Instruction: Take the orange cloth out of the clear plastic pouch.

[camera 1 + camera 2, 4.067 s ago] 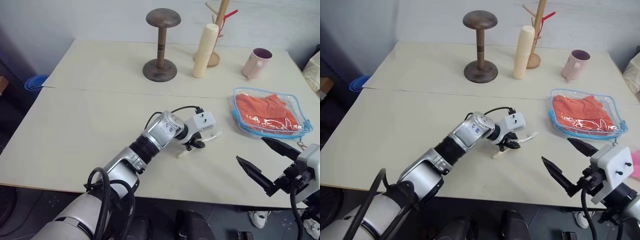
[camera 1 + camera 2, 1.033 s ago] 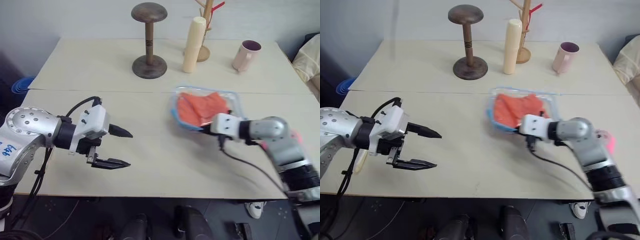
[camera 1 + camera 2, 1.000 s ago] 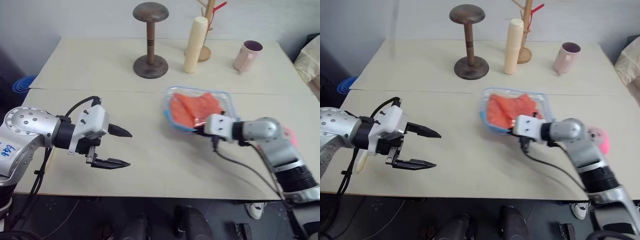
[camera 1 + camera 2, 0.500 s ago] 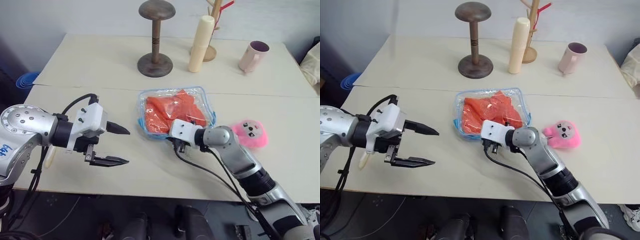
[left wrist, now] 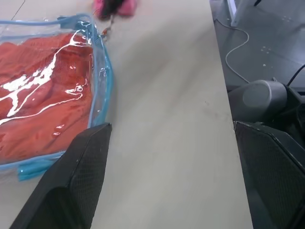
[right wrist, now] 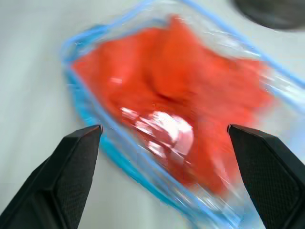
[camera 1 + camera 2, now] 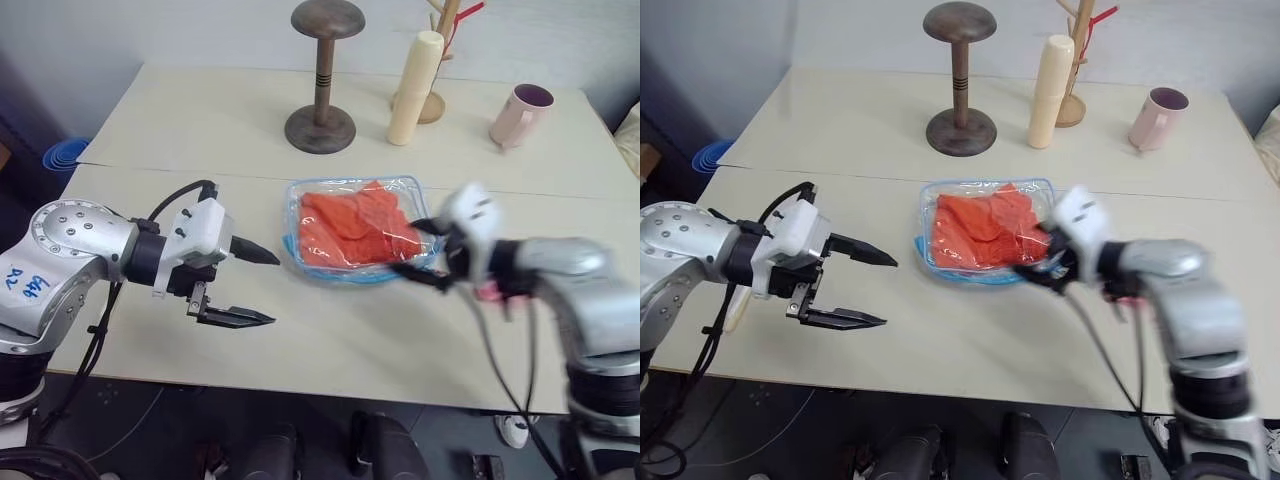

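While the cloth (image 7: 350, 228) lies folded inside the pouch (image 7: 408, 266), the pouch rests flat near the middle of the table (image 7: 200, 120), closer to its front edge than its back — blue zipper edging all round. At the pouch's right side hovers the right gripper (image 7: 428, 252), fingers spread wide and holding nothing, the lower fingertip just beside the pouch's front right corner; whether it touches cannot be told. Off to the pouch's left, well apart, the left gripper (image 7: 260, 287) hangs over the table's left part, jaws also parted and empty, pointing toward the pouch. A pink plush toy (image 5: 114, 6) sits just past the pouch's right side, partly hidden behind the right arm. Along the back edge stand a wooden stand (image 7: 321, 75), a cream cylinder (image 7: 415, 74), a wooden rack (image 7: 440, 55) and a pink mug (image 7: 520, 115).
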Tool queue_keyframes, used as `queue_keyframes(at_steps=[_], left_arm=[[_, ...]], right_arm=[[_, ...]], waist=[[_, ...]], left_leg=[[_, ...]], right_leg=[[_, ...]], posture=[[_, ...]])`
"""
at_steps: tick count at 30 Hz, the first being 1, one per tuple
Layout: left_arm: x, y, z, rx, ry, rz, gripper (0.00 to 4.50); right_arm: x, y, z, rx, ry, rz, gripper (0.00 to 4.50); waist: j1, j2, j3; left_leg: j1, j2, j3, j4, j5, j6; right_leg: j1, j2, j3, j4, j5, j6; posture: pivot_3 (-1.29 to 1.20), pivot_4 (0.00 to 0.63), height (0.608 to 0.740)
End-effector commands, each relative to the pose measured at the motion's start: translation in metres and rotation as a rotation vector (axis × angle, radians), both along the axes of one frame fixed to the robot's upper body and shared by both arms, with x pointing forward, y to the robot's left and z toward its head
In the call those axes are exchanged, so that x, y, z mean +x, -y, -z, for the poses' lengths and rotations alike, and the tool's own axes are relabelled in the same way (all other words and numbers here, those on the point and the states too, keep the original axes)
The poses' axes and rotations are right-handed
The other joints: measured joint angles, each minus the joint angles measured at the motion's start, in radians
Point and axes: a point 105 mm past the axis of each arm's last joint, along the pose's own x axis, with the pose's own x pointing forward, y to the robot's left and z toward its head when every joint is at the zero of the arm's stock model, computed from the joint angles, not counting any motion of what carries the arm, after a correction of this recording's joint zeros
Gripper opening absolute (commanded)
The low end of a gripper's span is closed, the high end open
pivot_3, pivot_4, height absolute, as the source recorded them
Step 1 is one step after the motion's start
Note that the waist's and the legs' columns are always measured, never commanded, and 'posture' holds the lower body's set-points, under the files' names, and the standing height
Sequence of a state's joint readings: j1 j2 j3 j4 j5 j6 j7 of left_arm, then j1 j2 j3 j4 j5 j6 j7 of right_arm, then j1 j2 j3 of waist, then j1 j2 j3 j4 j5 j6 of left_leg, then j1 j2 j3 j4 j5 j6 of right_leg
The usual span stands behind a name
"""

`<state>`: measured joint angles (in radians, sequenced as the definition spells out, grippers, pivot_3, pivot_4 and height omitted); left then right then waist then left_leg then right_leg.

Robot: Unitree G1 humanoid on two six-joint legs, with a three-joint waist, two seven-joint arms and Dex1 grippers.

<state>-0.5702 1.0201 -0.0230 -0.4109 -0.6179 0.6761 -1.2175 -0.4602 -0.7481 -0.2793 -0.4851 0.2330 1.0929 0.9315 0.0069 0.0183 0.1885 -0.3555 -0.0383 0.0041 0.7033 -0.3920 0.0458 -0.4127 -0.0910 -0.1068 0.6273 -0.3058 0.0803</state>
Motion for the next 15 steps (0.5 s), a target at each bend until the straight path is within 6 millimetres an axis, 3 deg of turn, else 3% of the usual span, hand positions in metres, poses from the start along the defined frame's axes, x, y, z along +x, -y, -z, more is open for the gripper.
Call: queue_keyframes(at_steps=[1, 4, 6, 10, 15], left_arm=[[0.000, 0.007, -0.007, -0.028, 0.028, 0.039, 4.32], [0.000, 0.012, -0.007, -0.038, 0.029, 0.063, 4.32], [0.001, 0.015, -0.009, -0.051, 0.029, 0.075, 4.32], [0.005, 0.018, -0.012, -0.065, 0.039, 0.081, 4.32], [0.007, 0.018, -0.013, -0.065, 0.046, 0.081, 4.32]], right_arm=[[0.004, 0.076, 0.003, 0.000, -0.005, 0.316, 4.40], [0.006, 0.109, 0.017, 0.016, -0.033, 0.450, 4.40], [0.009, 0.115, 0.033, 0.085, -0.073, 0.492, 4.40], [0.010, 0.100, 0.068, 0.198, -0.174, 0.467, 4.40], [0.003, 0.085, 0.075, 0.315, -0.209, 0.424, 3.22]], waist=[[0.001, 0.000, 0.000], [-0.006, 0.000, 0.000], [-0.014, 0.000, 0.000], [-0.020, 0.000, 0.000], [-0.017, 0.000, 0.000]], left_leg=[[0.000, 0.000, 0.000, -0.001, 0.000, 0.000], [0.001, -0.001, 0.002, -0.002, 0.001, 0.001], [0.002, 0.000, 0.004, -0.002, 0.001, 0.001], [0.003, 0.001, 0.005, -0.003, 0.003, -0.001], [0.003, 0.002, 0.005, -0.002, 0.004, -0.002]], right_leg=[[0.000, 0.000, 0.000, 0.000, 0.000, 0.000], [0.000, 0.000, 0.000, 0.000, 0.000, 0.000], [0.000, 0.000, 0.002, 0.001, 0.000, 0.000], [0.000, 0.001, 0.003, 0.002, 0.000, 0.000], [0.000, 0.002, 0.003, 0.003, 0.000, 0.000]], posture=[[0.00, 0.150, 0.740], [0.00, 0.150, 0.740], [0.00, 0.150, 0.740], [0.00, 0.150, 0.740], [0.00, 0.150, 0.740]])
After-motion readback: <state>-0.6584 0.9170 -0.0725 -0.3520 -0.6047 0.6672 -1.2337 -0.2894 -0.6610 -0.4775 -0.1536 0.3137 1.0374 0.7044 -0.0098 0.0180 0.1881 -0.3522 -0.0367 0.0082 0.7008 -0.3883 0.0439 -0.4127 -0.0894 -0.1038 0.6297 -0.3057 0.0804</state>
